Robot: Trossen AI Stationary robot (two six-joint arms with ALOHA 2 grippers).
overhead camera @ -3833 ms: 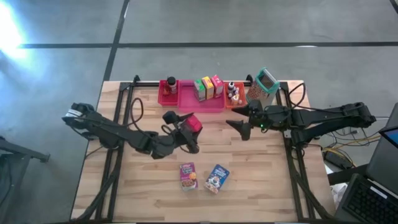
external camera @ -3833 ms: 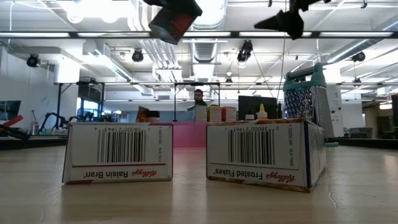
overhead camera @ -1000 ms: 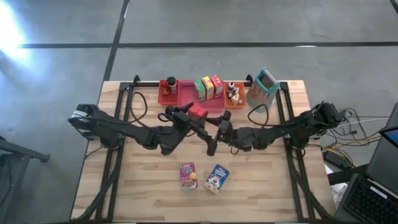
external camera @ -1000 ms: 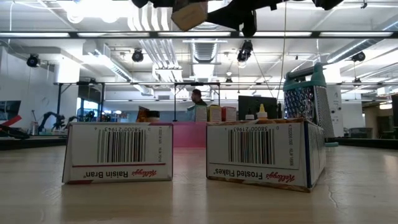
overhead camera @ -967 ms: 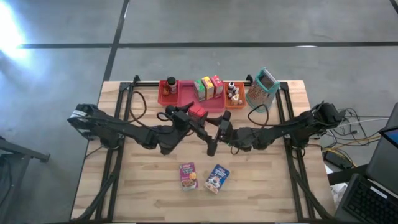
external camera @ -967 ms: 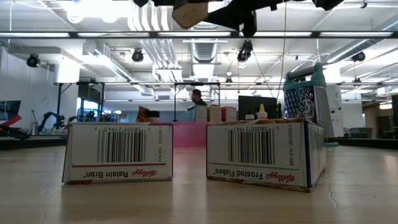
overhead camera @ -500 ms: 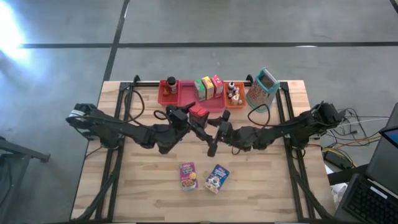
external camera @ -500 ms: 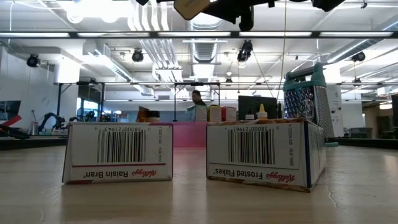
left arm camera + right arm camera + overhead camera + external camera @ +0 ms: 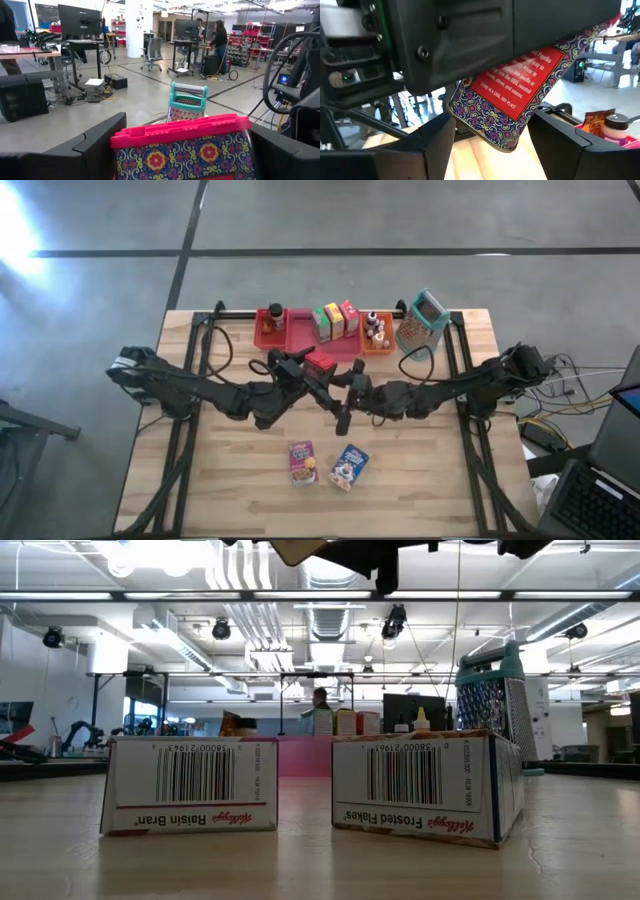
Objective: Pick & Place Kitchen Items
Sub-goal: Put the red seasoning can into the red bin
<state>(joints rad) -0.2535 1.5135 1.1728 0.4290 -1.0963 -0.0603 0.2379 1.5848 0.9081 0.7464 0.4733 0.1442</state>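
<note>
Red patterned box (image 9: 320,363) is held aloft at frame center, clamped by left end effector (image 9: 312,373). Right end effector (image 9: 345,395) is set around its other end, fingers apart, contact unclear.

Both arms are matte black with blocky hands (image 9: 322,385), dark screw heads and trailing black cables.
</note>
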